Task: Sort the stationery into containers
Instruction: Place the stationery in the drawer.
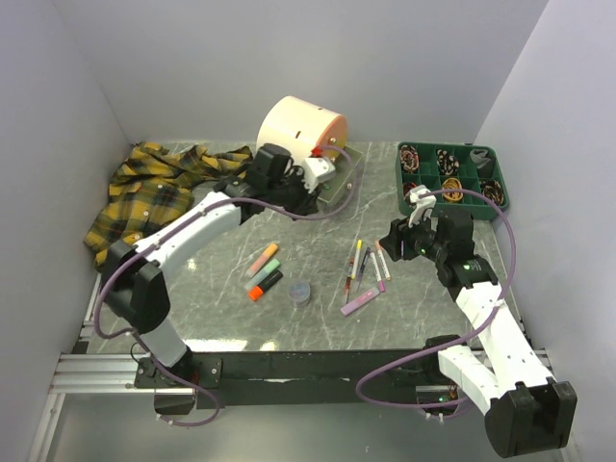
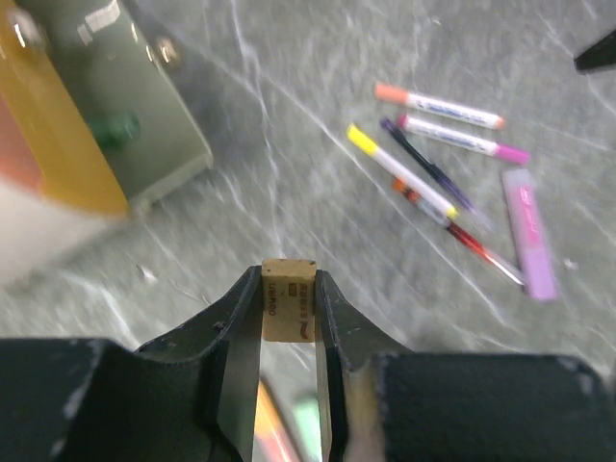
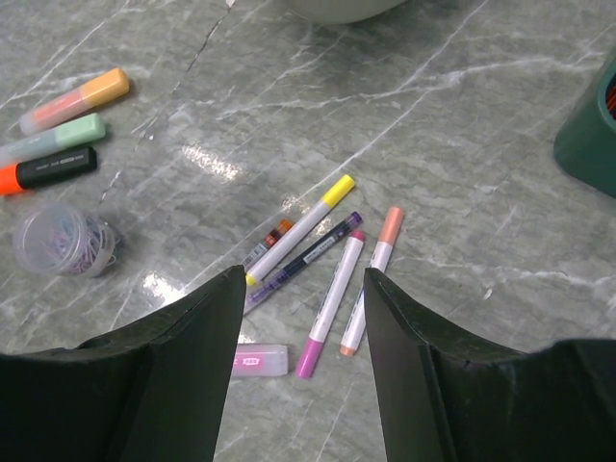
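Two end effectors face you: the left end effector (image 2: 289,308) is clamped on a small tan eraser (image 2: 288,299) near the cream cabinet (image 1: 300,126) at the upper middle of the top view, while the right end effector (image 3: 303,318) hangs wide apart over the thin pens (image 3: 318,245) at centre right of the table (image 1: 318,318) — highlighters (image 1: 263,270) and the round tin (image 1: 301,293) lie centre left, the green tray (image 1: 452,177) upper right.

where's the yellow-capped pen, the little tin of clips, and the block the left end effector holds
yellow-capped pen (image 3: 338,189), right wrist view, on its yellow cap
tin of clips (image 3: 64,239), right wrist view, on its clear lid
tan block (image 2: 288,300), left wrist view, on its printed face
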Action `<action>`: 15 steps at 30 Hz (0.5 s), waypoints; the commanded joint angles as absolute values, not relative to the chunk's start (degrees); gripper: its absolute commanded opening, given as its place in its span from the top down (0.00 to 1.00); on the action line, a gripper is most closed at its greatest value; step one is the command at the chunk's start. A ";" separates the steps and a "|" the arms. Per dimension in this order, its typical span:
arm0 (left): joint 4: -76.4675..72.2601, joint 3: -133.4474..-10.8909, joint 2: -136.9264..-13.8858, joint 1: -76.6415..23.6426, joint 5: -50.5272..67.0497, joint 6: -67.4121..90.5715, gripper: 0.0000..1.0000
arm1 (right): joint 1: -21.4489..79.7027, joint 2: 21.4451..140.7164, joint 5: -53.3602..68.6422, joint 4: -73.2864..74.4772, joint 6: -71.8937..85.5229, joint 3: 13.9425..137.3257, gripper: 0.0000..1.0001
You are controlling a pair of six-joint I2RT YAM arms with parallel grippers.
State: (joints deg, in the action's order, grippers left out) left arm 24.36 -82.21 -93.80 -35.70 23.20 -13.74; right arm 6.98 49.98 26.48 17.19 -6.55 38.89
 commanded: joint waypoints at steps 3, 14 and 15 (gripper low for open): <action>17.32 -89.46 -101.33 -39.81 16.27 -25.13 0.99 | 7.03 48.34 25.58 14.06 -7.47 38.15 0.40; 10.29 -94.39 -109.68 -40.87 6.07 -25.14 0.99 | 6.86 47.99 25.58 14.15 -8.44 37.44 0.40; 9.41 -94.39 -109.95 -41.22 4.50 -25.31 0.99 | 6.86 47.81 25.66 13.80 -8.44 37.27 0.40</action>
State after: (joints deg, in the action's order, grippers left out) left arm 15.16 -91.05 -109.73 -40.27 10.00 -24.18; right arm 6.98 49.12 25.96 16.08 -7.49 38.17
